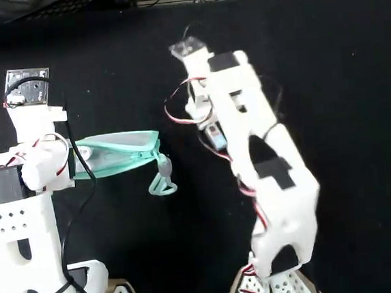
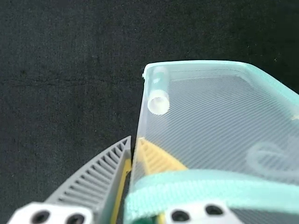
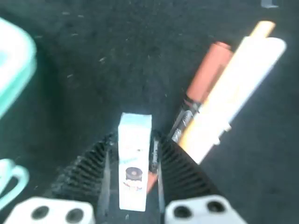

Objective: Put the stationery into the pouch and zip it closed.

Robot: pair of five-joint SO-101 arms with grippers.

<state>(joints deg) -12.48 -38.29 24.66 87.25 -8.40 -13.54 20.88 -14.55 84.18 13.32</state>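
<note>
Currently, the right end effector (image 3: 134, 139) is pinching a small white-and-blue box (image 3: 134, 161), its ribbed dark fingers (image 3: 86, 172) pressing in on the long sides so the box is standing on end between them. The left end effector (image 2: 134, 144) is clamping one end of the pouch (image 1: 117, 157), one grey ribbed finger outside the wall and a yellow one showing through it.

In the high view the pouch is lying toward the left arm from the box, near but not touching. Its long axis is running across the table (image 1: 340, 72), and its tapered end and teal pull loop (image 1: 163, 183) are pointing at the right arm. That arm is the nearer one for loading, I judge. Whether the mouth is gaping wide enough, I cannot tell.

The pouch is looking soft: clear ribbed plastic with teal trim. A matte orange marker (image 3: 205, 79) and a white pen (image 3: 233, 88), both slim cylinders, are lying side by side on the black cloth just beside the box.
</note>
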